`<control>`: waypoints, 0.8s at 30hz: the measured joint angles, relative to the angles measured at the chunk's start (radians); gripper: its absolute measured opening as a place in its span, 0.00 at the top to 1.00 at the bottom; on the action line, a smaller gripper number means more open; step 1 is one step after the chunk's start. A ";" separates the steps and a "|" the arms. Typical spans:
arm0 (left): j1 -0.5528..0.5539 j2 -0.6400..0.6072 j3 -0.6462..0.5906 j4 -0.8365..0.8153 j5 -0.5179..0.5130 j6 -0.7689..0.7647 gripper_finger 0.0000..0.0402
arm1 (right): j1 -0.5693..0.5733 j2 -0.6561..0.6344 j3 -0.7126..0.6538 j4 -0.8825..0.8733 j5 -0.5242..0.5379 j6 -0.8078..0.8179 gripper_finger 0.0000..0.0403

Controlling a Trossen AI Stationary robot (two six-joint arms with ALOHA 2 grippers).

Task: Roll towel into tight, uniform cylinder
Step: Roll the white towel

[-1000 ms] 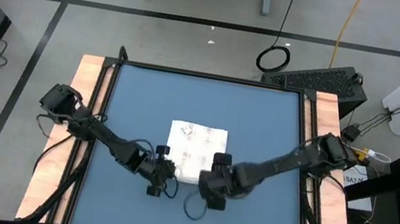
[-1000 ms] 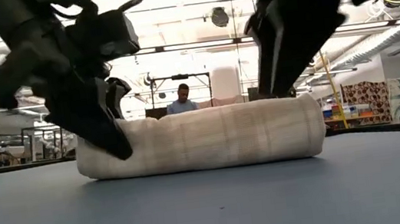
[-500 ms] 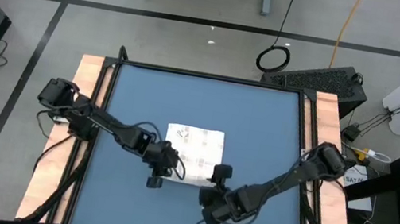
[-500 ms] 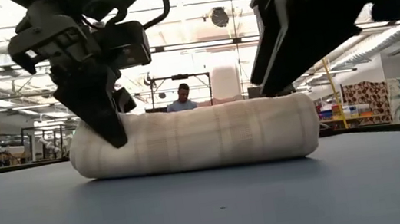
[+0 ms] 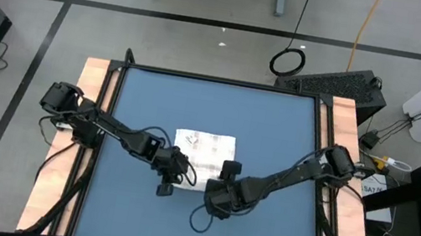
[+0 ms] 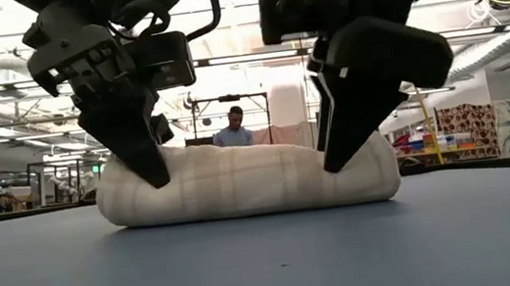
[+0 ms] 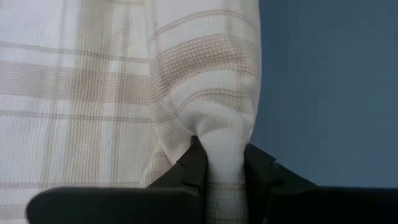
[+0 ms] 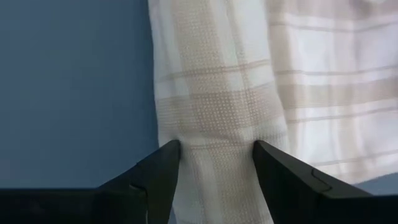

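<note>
The white checked towel (image 5: pixel 205 149) lies in the middle of the blue mat (image 5: pixel 146 99). Its near part is wound into a roll (image 6: pixel 240 179) that rests on the mat, and its far part lies flat. My left gripper (image 6: pixel 152 171) is shut on the roll near its left end. My right gripper (image 6: pixel 336 157) has come down over the roll's right part, with a finger on each side of it. My left gripper pinches the roll near its left end (image 7: pixel 221 146) between its two fingers, squeezing it narrow there. The fingers slant down from the near-left side and lie across the roll, which stays on the mat. My right gripper grips the roll's right part (image 8: pixel 214 134) between its two fingers (image 8: pixel 165 165), which stand wider apart. They slant down from the near side, across the roll. The roll's top is dented in at that spot (image 6: pixel 321 154) and it rests on the mat.
Blue mat lies bare all round the towel, with wooden table strips (image 5: pixel 88 116) at the left and right. A person (image 6: pixel 235 126) sits far off in the room behind. A black box (image 5: pixel 342 88) stands beyond the far right corner.
My right gripper drew back up toward the near edge, then came down onto the roll's right part and dented it. My left gripper moved a little toward the far edge and turned about its own line, keeping its hold on the roll's left end.
</note>
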 joint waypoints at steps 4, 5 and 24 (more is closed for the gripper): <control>-0.010 0.000 0.000 0.009 -0.091 0.022 0.82 | -0.039 0.000 -0.002 -0.001 -0.088 0.003 0.50; -0.016 0.000 0.000 0.009 -0.103 0.038 0.80 | -0.049 0.000 -0.008 0.006 -0.109 0.004 0.50; -0.203 -0.105 -0.001 -0.062 -0.512 0.203 0.36 | -0.156 -0.002 -0.040 0.044 -0.279 -0.050 0.35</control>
